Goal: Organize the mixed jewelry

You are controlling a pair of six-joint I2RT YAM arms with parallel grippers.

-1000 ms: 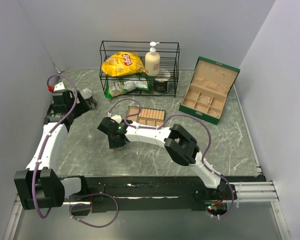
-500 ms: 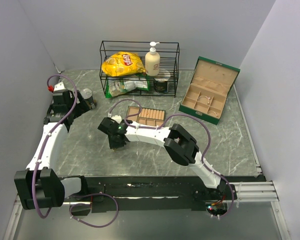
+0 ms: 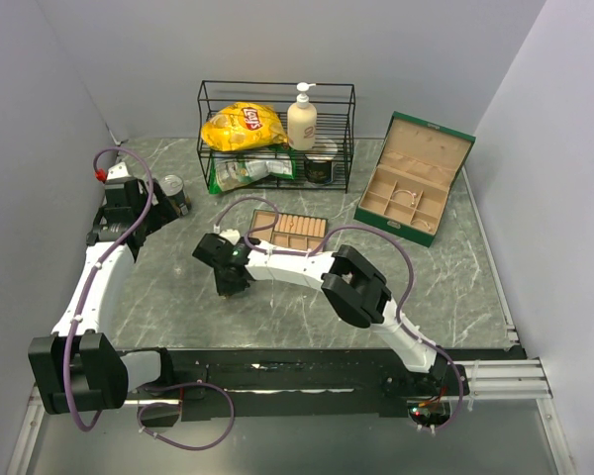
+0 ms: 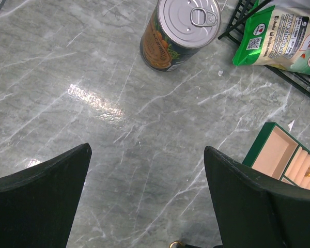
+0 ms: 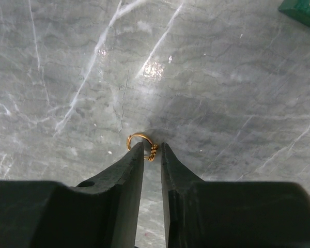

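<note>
A small gold ring [image 5: 139, 137] with a twisted knot lies on the grey marble table [image 5: 222, 77]. My right gripper [image 5: 152, 147] is down over it. Its two black fingertips stand a narrow gap apart on either side of the knot, and the left fingertip covers part of the hoop. In the top view that gripper [image 3: 230, 285] is at the table's middle left, and the ring is too small to make out. My left gripper [image 4: 147, 149] hangs wide open over bare table near the can, with nothing between its fingers. Pale bits of jewelry lie in the green jewelry box [image 3: 414, 186].
A flat tan divider tray [image 3: 289, 231] lies just behind the right gripper. A tin can [image 4: 181, 31] stands at the left. At the back, a black wire rack [image 3: 275, 134] holds a yellow chip bag, a green pouch and a soap bottle. Walls close in on both sides.
The right gripper's fingers have drawn closer together around the ring, and the wrist has shifted slightly. The left arm has not moved.
</note>
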